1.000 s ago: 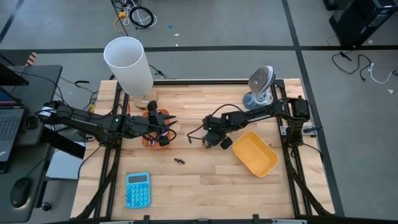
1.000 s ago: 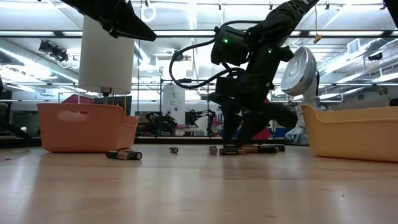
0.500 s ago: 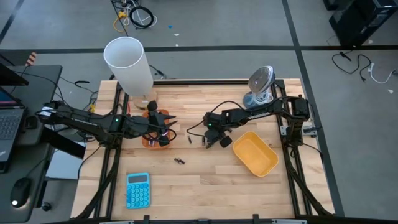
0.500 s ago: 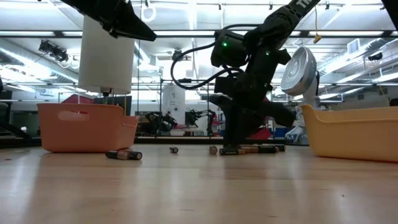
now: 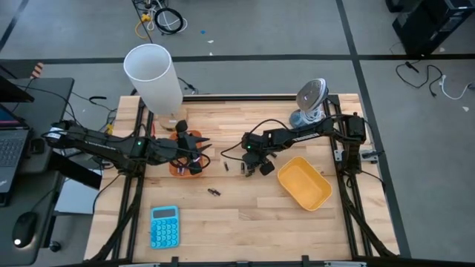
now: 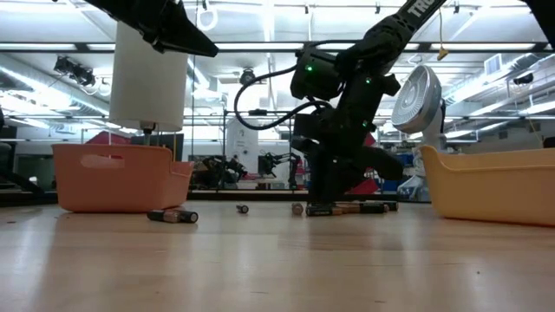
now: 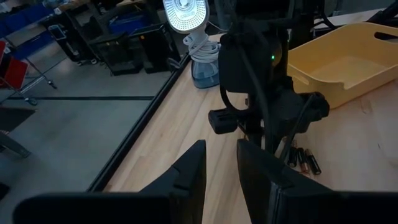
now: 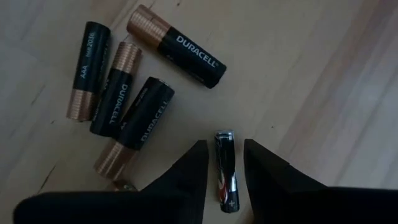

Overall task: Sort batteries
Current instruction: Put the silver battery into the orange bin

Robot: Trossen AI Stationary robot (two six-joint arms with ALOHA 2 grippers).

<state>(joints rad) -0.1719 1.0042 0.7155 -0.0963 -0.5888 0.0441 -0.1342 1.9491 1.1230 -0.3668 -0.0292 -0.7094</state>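
Observation:
Several black-and-copper batteries [image 8: 149, 112] lie in a loose cluster on the wooden table. A smaller dark battery [image 8: 225, 155] lies flat beside them. My right gripper [image 8: 224, 165] points steeply down at it, open, with one finger on either side and a thin strip of wood showing at both sides. In the high view my right gripper [image 5: 247, 169] is at mid-table, left of the yellow tray [image 5: 304, 182]. More batteries [image 5: 214, 192] lie nearer the front, and one [image 5: 225, 166] lies left of the gripper. My left gripper [image 5: 204, 142] hangs open over the orange tray [image 5: 185, 167], holding nothing.
A tall white cylinder [image 5: 152, 74] stands behind the orange tray. A small fan [image 5: 312, 104] stands at the far right, and a blue calculator [image 5: 164, 226] lies near the front edge. Bare wood lies between the two trays and toward the front.
My right gripper has sunk a little closer to the table over the battery cluster and shifted slightly toward the table's left. The batteries and trays lie where they were.

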